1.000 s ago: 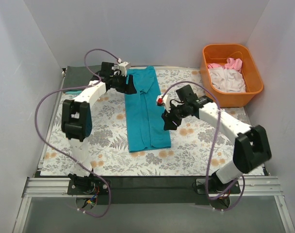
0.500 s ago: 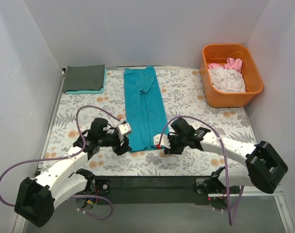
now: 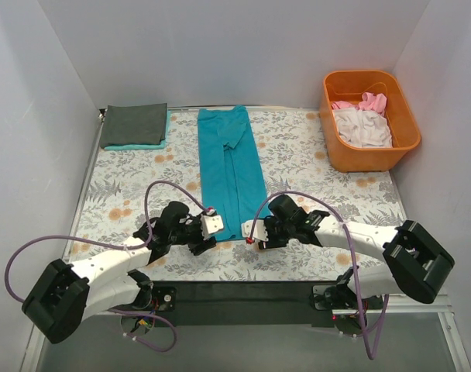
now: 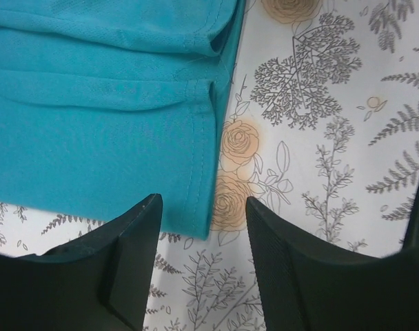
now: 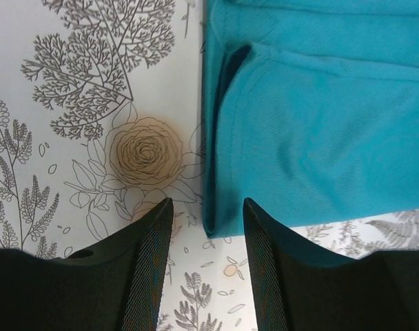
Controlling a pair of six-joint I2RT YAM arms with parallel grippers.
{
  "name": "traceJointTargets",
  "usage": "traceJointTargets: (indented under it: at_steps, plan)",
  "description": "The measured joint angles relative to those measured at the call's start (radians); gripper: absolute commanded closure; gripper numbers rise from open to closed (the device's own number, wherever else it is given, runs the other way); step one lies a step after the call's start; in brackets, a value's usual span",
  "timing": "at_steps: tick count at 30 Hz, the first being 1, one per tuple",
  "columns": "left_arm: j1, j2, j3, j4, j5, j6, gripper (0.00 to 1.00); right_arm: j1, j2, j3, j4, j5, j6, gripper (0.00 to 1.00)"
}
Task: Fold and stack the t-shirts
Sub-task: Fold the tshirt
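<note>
A teal t-shirt [image 3: 230,174] lies folded into a long narrow strip down the middle of the floral table covering. My left gripper [image 3: 207,237] is open at its near left corner. In the left wrist view the gripper [image 4: 204,207] straddles the teal corner [image 4: 113,131]. My right gripper [image 3: 256,235] is open at the near right corner. In the right wrist view the gripper [image 5: 207,207] straddles the teal hem [image 5: 313,131]. A folded dark grey shirt [image 3: 135,124] lies on a teal one at the back left. White [image 3: 362,128] and pink [image 3: 370,101] shirts lie in the tub.
An orange plastic tub [image 3: 332,147] stands at the back right. The floral covering [image 3: 313,147] spreads over the whole table. White walls close in the left, right and back. Purple cables loop from both arms near the front edge.
Both arms have come down from the shirt's far end and middle to its near end. Over the last half second each open gripper closed in on its corner.
</note>
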Motion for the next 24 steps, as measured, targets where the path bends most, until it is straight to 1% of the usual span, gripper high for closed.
traceJointTargets:
  at_steps: [3, 4, 6, 7, 8, 9, 10, 12, 13, 14, 18, 21, 24]
  plan:
    - [-0.019, 0.063, -0.006, 0.051, -0.024, 0.024, 0.56, 0.001, 0.024, -0.020, 0.032, 0.000, -0.003, 0.59]
    - [-0.026, 0.082, -0.011, 0.064, -0.030, 0.032, 0.60, 0.001, 0.030, -0.021, 0.045, -0.001, -0.003, 0.62]
    - [-0.037, 0.115, -0.023, 0.077, -0.042, 0.055, 0.62, 0.002, 0.043, -0.024, 0.075, -0.003, -0.005, 0.65]
    - [-0.039, 0.128, -0.027, 0.090, -0.039, 0.065, 0.65, 0.003, 0.047, -0.027, 0.088, -0.005, -0.004, 0.74]
    - [-0.044, 0.134, -0.027, 0.100, -0.041, 0.076, 0.66, 0.003, 0.051, -0.028, 0.098, -0.008, -0.006, 0.77]
    - [-0.049, 0.138, -0.028, 0.107, -0.042, 0.088, 0.69, 0.003, 0.057, -0.032, 0.109, -0.010, -0.006, 0.80]
    - [-0.051, 0.142, -0.028, 0.112, -0.042, 0.097, 0.73, 0.003, 0.061, -0.033, 0.117, -0.011, -0.003, 0.87]
    - [-0.055, 0.154, -0.027, 0.122, -0.040, 0.111, 0.80, 0.003, 0.066, -0.039, 0.132, -0.012, -0.003, 0.92]
    - [-0.056, 0.159, -0.027, 0.126, -0.041, 0.116, 0.82, 0.003, 0.066, -0.040, 0.135, -0.013, -0.001, 0.99]
    - [-0.056, 0.164, -0.025, 0.128, -0.043, 0.120, 0.87, 0.003, 0.068, -0.041, 0.139, -0.012, 0.000, 0.99]
    - [-0.057, 0.180, -0.001, 0.104, -0.055, 0.129, 0.96, 0.009, 0.068, -0.040, 0.141, -0.008, 0.021, 0.99]
    - [-0.057, 0.166, 0.006, 0.066, -0.051, 0.137, 1.00, 0.025, 0.058, -0.040, 0.129, 0.010, 0.042, 0.99]
    - [-0.057, 0.137, 0.006, 0.018, -0.047, 0.138, 1.00, 0.047, 0.025, -0.043, 0.074, 0.011, 0.069, 0.99]
